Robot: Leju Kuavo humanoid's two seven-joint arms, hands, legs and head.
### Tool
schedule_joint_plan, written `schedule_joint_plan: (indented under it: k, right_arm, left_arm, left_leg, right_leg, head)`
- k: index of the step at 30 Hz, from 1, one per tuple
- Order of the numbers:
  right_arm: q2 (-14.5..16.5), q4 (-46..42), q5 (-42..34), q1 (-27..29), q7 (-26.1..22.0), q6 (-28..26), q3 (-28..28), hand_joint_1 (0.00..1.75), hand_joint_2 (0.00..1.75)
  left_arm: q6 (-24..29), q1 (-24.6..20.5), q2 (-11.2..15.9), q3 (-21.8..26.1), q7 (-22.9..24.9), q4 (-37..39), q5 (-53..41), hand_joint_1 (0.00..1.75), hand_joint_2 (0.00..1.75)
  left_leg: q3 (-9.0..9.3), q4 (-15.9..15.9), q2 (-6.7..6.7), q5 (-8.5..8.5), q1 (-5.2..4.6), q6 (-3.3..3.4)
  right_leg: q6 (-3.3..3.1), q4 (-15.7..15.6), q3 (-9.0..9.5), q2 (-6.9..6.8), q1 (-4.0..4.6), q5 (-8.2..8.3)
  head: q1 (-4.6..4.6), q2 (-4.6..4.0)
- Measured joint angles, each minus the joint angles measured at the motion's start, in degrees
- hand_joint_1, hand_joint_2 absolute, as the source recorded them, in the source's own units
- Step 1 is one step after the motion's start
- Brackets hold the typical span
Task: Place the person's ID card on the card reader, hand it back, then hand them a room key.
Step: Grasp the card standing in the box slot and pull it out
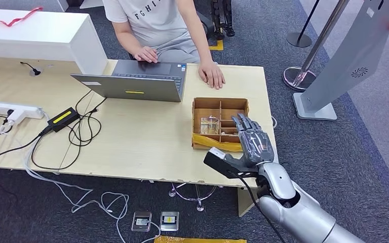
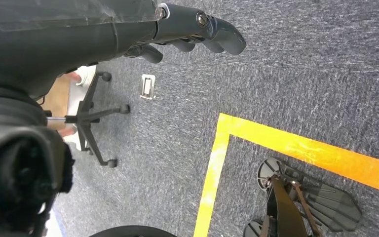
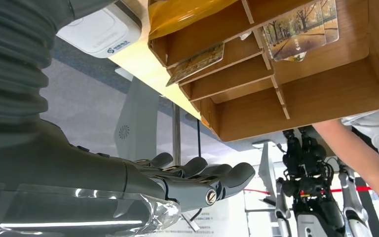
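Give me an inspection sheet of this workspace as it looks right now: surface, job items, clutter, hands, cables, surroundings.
Surface: light wood table.
Job's things: wooden divided tray with picture cards; white card reader beside it.
Clutter: open laptop, a person's hands at it.
Hands: right hand flat over the tray's edge, holding nothing; left hand hanging above the carpet, holding nothing.
Cables: power strip, black adapter, looped leads.
Surroundings: stanchion base, grey kiosk stand.
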Motion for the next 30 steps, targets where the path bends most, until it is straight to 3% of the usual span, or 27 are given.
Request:
schedule_joint_plan:
  k: [19,30]
  right_arm:
    - [4.02,7.19,1.61,-1.97,-1.63,-1.15,0.02,0.0,1.75]
    - [4.49,10.4,1.63,-2.17,-1.37,-1.28,0.0,0.0,1.75]
  left_arm:
    - [-0.02,-0.04,0.0,-0.09,0.02,0.0,-0.34,0.0,0.0]
    - [-0.02,0.0,0.01,-0.78,0.02,0.0,-0.75,0.0,0.0]
  left_leg:
    - [0.01,0.0,0.01,0.0,0.0,0.0]
    - [0.0,0.0,0.01,0.0,0.0,0.0]
  right_leg:
    - [0.0,0.0,-0.01,0.02,0.0,0.0]
    - [0.0,0.0,-0.01,0.01,0.0,0.0]
  head:
    - [-0.01,0.01]
    - [0.0,0.0]
